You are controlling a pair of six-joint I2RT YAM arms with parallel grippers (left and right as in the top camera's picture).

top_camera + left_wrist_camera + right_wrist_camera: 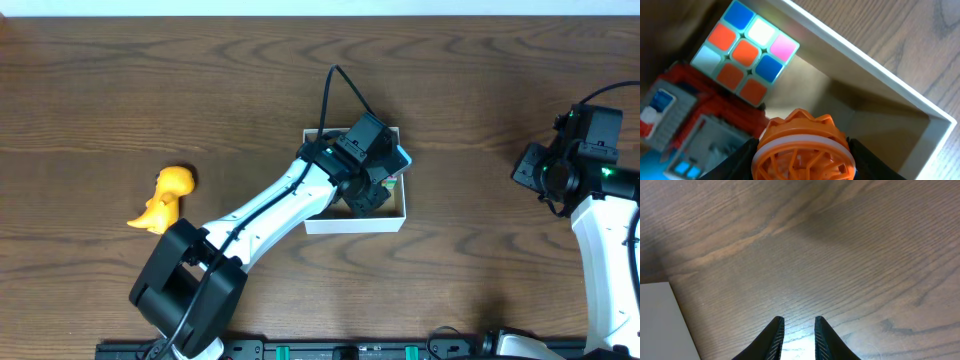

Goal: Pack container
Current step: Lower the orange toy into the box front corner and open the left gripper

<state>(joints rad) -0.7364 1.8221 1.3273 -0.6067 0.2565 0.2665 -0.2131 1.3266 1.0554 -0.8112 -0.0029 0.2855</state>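
1. Overhead: the container [355, 225] sits on the wooden table [200, 80]. The left arm reaches up from the near edge and covers most of the container. The left gripper [368, 195] is down inside the walls, and its jaws cannot be read from here. An orange dinosaur [165, 198] lies well to the left of the container, apart from everything else. The right gripper [528, 170] is well to the right of the container, over bare wood. Only this view shows the dinosaur and both arms at once.

2. Left wrist: this view shows the container's inside, which the arm hides from above. The left gripper [800, 162] has its jaws clamped on an orange ribbed toy [800, 145], with a dark finger against each side. Beyond the toy, a colour cube [747, 47] sits in the container near the white wall [865, 60]. A red and grey toy [690, 125] lies just beside the cube. The floor of the container is plain and pale.

3. Right wrist: the right gripper [796, 330] hangs over the table [815, 255]. Its jaws stand slightly apart with nothing between them, a detail the overhead view cannot give. A pale flat shape shows at the lower left edge, and it cannot be told what it is.
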